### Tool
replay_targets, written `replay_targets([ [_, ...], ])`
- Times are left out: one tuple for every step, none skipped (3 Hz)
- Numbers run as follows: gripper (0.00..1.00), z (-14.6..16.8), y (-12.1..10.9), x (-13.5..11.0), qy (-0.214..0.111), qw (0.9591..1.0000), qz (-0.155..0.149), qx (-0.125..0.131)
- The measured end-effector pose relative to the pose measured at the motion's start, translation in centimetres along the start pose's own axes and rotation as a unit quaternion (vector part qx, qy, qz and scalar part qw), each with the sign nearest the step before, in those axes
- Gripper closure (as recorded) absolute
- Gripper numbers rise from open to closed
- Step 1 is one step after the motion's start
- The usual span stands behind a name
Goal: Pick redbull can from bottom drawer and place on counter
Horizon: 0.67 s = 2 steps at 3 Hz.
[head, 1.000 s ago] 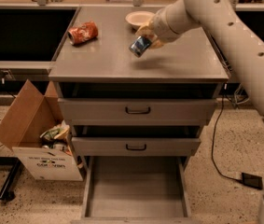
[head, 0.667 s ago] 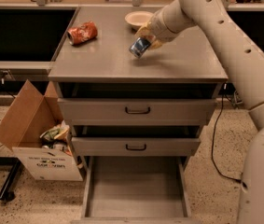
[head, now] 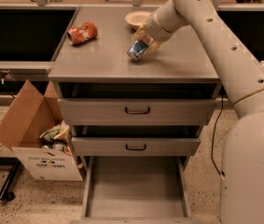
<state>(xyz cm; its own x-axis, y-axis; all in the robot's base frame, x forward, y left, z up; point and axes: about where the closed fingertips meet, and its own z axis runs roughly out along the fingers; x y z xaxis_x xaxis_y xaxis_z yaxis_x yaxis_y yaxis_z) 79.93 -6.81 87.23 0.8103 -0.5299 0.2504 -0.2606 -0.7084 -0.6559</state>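
My gripper [head: 142, 45] is opening at the redbull can [head: 137, 50], a slim blue-and-silver can tilted, silver end toward the camera, just above the counter [head: 178, 62] near its middle. The arm reaches in from the upper right. The bottom drawer [head: 136, 190] is pulled open at the foot of the cabinet and its grey floor is bare.
An orange-red dented can [head: 82, 32] lies at the counter's back left. A pale bowl [head: 137, 17] sits at the back, behind the gripper. Two shallower drawers with black handles [head: 137, 110] are partly open. An open cardboard box [head: 36, 136] with trash stands on the floor at left.
The arm has shifted slightly; the can stays at about the same spot over the counter.
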Motion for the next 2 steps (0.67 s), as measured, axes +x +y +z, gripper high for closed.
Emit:
replay_targets([
  [0.00,0.1,-0.3,-0.1,-0.001,1.0000,-0.002,0.000],
  [0.00,-2.3,-1.2,0.4,0.022,0.9996,-0.005,0.020],
])
